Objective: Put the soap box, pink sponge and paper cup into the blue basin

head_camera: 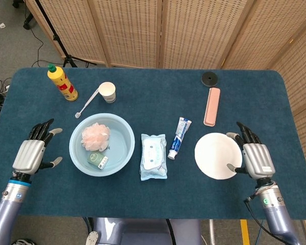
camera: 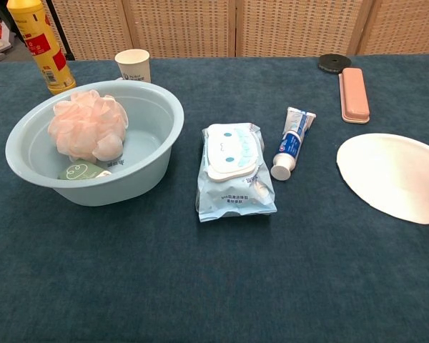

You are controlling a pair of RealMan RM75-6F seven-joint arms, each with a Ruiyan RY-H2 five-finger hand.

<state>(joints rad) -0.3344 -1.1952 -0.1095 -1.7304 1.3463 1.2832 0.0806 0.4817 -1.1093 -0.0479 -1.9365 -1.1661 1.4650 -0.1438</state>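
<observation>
Behind the blue basin (head_camera: 123, 153), holding pink sponge (head_camera: 95, 136) and soap box (head_camera: 97, 160), we see the paper cup (head_camera: 107, 92) upright; both left hand (head_camera: 32, 151) and right hand (head_camera: 255, 155) spread, empty; we judge that a clumsy reach risks toppling or crushing it.

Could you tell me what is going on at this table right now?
A two-armed robot has moved its right hand away from the blue basin. The pink sponge and the soap box lie inside it, while the paper cup stands on the table behind it, untouched. Neither hand holds anything: the left hand hovers open left of the basin, and the right hand is open beside the white plate.
</observation>
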